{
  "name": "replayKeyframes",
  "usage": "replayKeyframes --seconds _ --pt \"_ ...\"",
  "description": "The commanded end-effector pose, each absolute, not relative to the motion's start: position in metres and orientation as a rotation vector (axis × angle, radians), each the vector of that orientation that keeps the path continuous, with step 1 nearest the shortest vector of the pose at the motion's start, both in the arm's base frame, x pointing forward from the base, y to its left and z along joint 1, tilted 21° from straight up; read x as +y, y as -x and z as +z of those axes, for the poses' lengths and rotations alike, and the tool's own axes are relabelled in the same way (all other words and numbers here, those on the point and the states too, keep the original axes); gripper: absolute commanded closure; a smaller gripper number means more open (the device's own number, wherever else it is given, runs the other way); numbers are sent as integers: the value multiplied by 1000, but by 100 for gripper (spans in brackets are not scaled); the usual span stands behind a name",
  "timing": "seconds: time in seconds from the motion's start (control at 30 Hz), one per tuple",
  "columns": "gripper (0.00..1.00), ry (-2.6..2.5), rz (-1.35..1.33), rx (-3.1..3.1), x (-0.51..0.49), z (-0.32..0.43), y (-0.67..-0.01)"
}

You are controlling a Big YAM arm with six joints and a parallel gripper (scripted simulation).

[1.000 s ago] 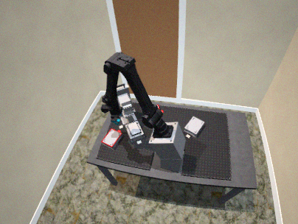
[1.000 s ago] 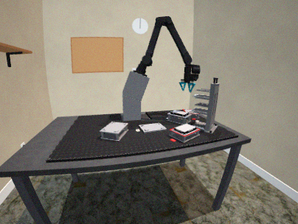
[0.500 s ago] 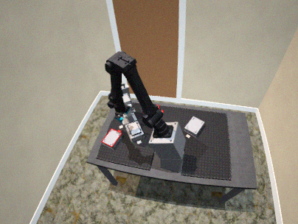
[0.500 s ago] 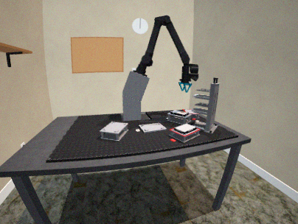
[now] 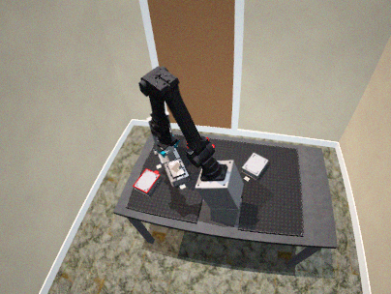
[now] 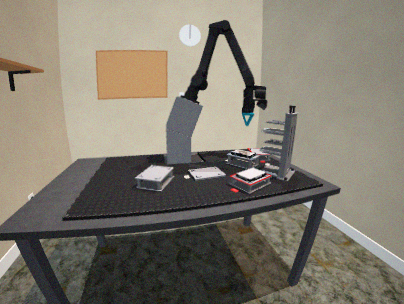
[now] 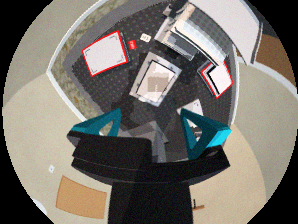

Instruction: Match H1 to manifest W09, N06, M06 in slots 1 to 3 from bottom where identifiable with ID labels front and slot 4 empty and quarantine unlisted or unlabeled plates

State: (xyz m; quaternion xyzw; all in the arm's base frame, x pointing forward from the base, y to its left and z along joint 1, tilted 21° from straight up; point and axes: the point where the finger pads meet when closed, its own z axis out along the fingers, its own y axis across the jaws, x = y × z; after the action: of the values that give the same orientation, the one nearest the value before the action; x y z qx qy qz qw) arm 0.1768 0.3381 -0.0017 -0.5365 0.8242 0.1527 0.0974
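My gripper (image 6: 247,119) is open and empty, and hangs high above the table, left of the plate hotel H1 (image 6: 282,145). The hotel is a grey tower with several shelves; I cannot read any plate labels on it. In the wrist view my teal fingers frame a white plate (image 7: 156,82) on a nest far below. That plate also shows in the side view (image 6: 243,157) and in the overhead view (image 5: 176,170). A red-framed quarantine nest (image 6: 250,179) in front of it holds a white plate.
A second red-framed nest (image 7: 216,78) shows partly in the wrist view. A flat low nest (image 6: 206,173) lies mid-table. A grey plate on a block (image 6: 154,177) stands toward the other side. The arm's grey pedestal (image 6: 180,131) stands at the back.
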Motion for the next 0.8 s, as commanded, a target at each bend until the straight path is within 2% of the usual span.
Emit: replayKeyframes --seconds 0.0,0.63,0.77 --pt "0 1438 481 2508 332 3 -190" --pt "0 968 535 2787 331 2 -190" --pt "0 994 518 2802 335 -19 -183"
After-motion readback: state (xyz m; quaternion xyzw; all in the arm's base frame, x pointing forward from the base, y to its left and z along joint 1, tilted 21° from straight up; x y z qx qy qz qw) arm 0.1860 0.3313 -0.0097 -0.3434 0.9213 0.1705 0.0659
